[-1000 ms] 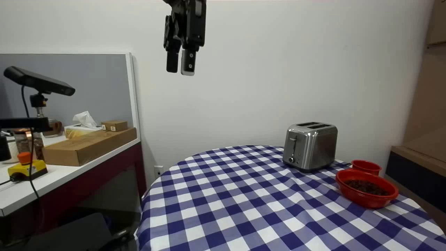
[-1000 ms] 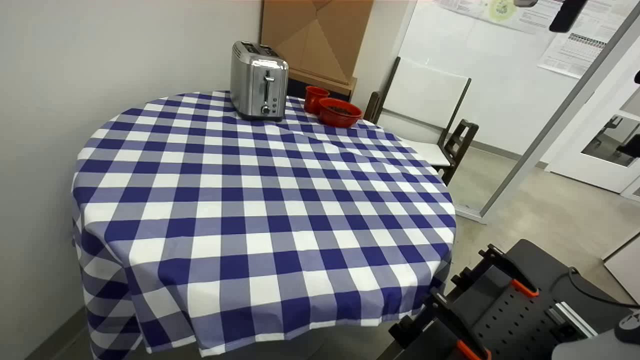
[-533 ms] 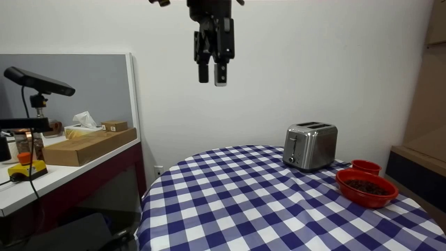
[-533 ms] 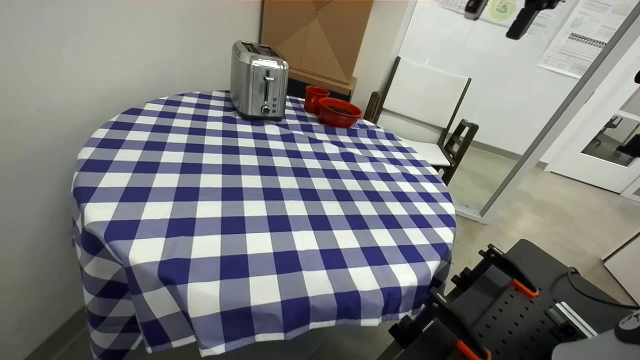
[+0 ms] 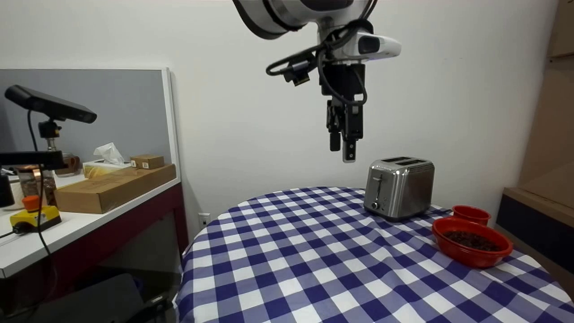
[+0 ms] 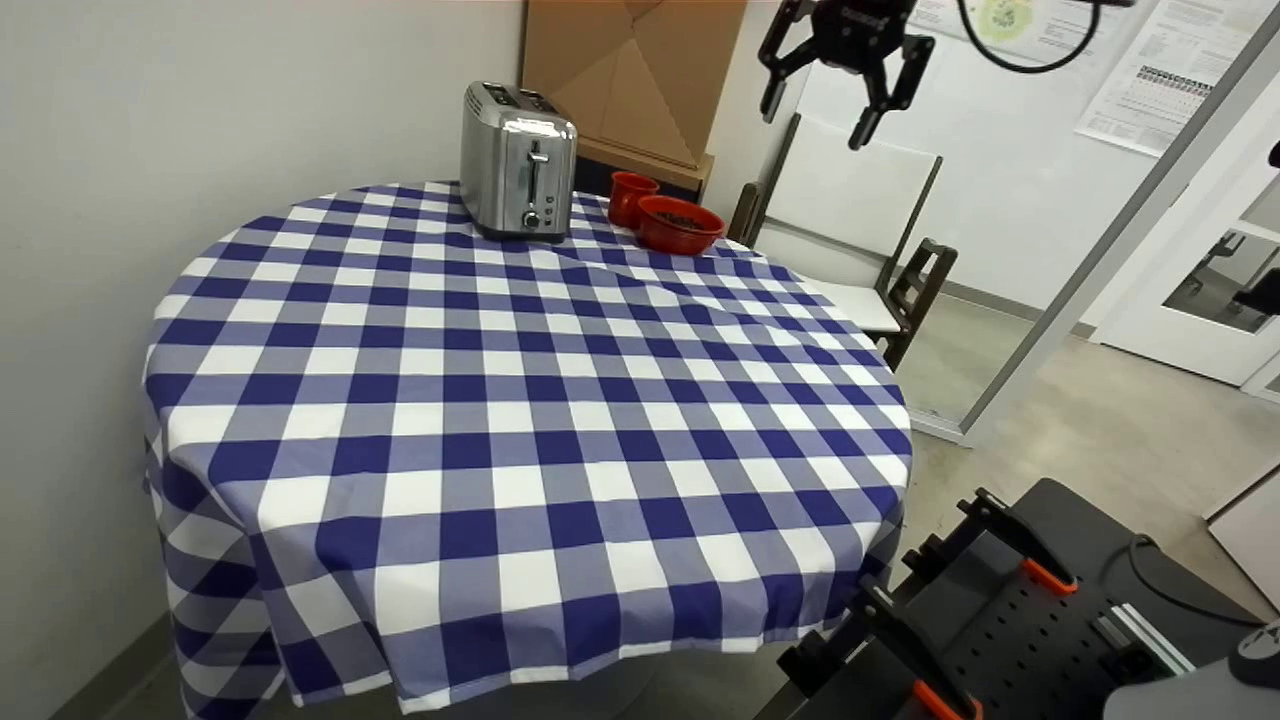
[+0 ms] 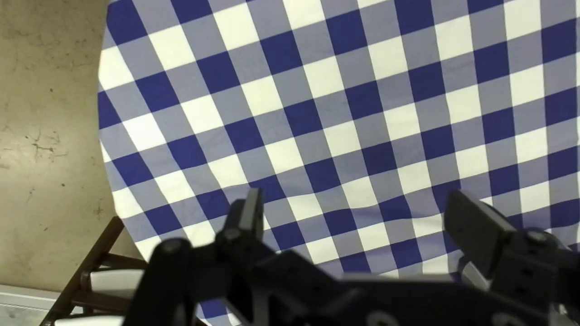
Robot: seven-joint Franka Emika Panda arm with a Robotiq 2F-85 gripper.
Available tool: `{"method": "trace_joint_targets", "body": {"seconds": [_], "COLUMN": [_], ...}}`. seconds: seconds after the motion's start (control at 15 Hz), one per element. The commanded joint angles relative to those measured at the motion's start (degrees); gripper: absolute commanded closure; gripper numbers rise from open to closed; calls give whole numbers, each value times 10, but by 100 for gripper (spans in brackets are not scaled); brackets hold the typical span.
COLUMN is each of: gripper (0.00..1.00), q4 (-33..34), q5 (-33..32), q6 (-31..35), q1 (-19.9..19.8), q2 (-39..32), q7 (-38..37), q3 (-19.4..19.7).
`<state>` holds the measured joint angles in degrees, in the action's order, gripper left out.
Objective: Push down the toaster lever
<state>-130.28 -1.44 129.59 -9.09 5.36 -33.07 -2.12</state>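
The silver toaster (image 5: 406,190) stands upright on the checked tablecloth near the wall; it also shows in an exterior view (image 6: 490,165). Its lever (image 5: 377,179) is on the narrow silver end, near the top of its slot; the lever shows in an exterior view too (image 6: 538,158). My gripper (image 5: 342,154) hangs in the air, fingers pointing down, above the table and apart from the toaster. Its fingers are spread wide with nothing between them, in an exterior view (image 6: 816,125) and in the wrist view (image 7: 355,199). The toaster is not clearly visible in the wrist view.
A red bowl (image 5: 466,258) with dark contents and a red cup (image 5: 471,214) stand beside the toaster. The round table (image 5: 287,264) has a blue-white checked cloth. A wall rises behind the toaster. A chair (image 6: 850,190) stands by the table's edge.
My gripper has come down and moved towards the toaster's end of the table, rightward in an exterior view. More of the arm is in view. The toaster and bowl have not moved.
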Motion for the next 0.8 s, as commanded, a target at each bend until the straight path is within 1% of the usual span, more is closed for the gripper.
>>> {"method": "trace_joint_targets", "body": {"seconds": [0.0, 0.13, 0.4, 0.53, 0.73], "gripper": [0, 0, 0, 0, 0], "q4": [144, 212, 343, 407, 499], "q5": [-20, -21, -7, -19, -62], "q6": [-14, -36, -91, -126, -169], "q1": [32, 55, 99, 119, 145], "q2": [-133, -182, -268, -307, -362], "q7": [-40, -29, 16, 36, 63], "q3": [4, 8, 6, 10, 26]}}
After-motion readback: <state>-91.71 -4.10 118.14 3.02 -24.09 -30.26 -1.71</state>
